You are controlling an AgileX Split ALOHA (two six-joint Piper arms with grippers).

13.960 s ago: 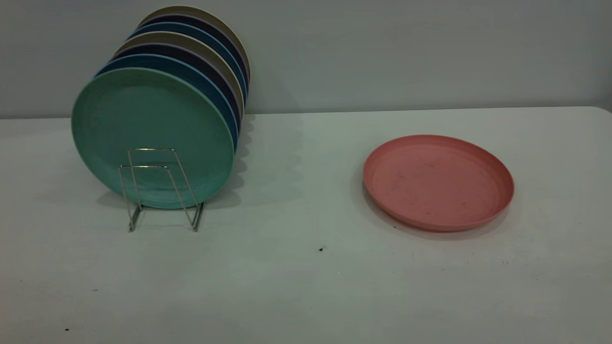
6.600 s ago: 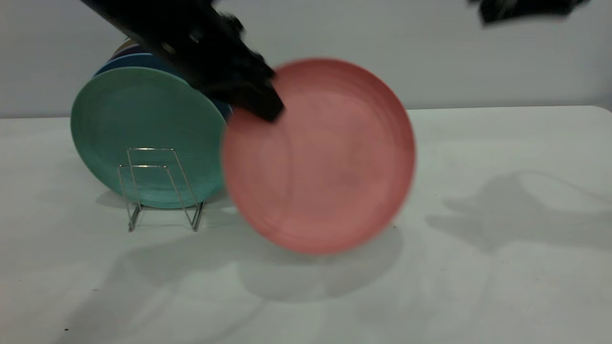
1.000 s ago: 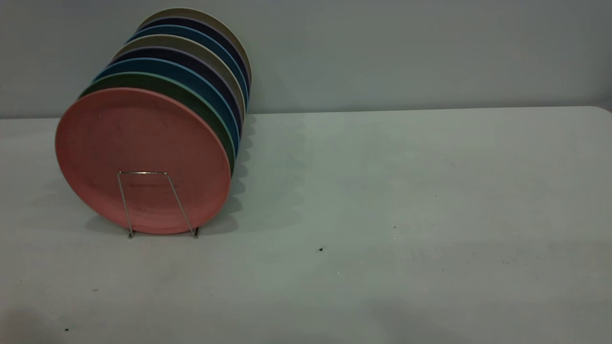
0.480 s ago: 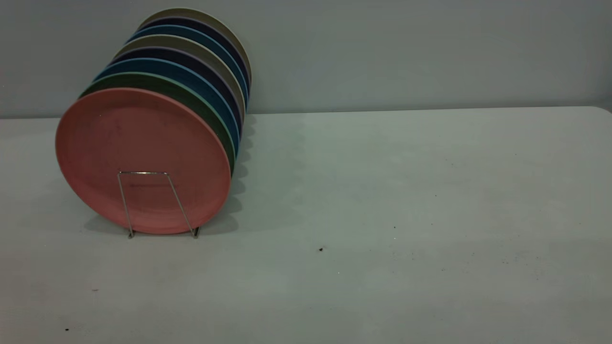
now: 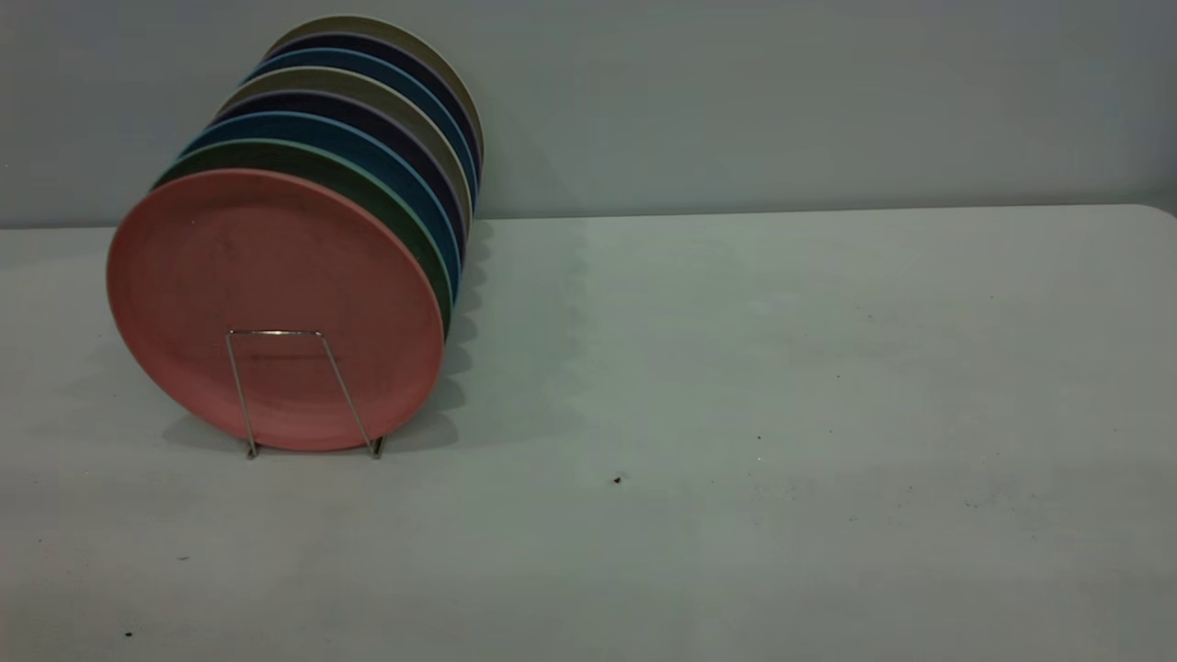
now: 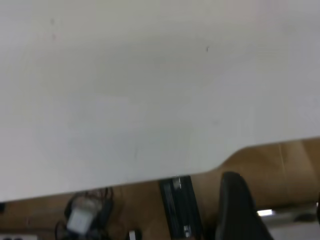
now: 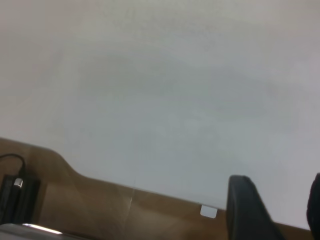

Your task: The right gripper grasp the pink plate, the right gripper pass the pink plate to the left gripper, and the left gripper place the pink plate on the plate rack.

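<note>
Table [image 5: 782, 368]: largest item, white, bare of arms in exterior view.

Plate stack [image 5: 368, 110]: approx. 7 plates stand on edge, leaning back toward the wall, each in its own slot.

Pink plate [image 5: 267, 276]: front of stack, upright behind the front wire loop of the plate rack [image 5: 276, 333], which stops it sliding fwd. Placement looks complete.

Left gripper [image 6: 240, 210]: 1 dark finger visible at table edge, clear of work area; fingers apart.

Right gripper [image 7: 272, 210]: 2 fingers apart, nothing between, prob. parked.

Writing: none legible; small white tag [image 7: 209, 211] on table edge unreadable.
</note>
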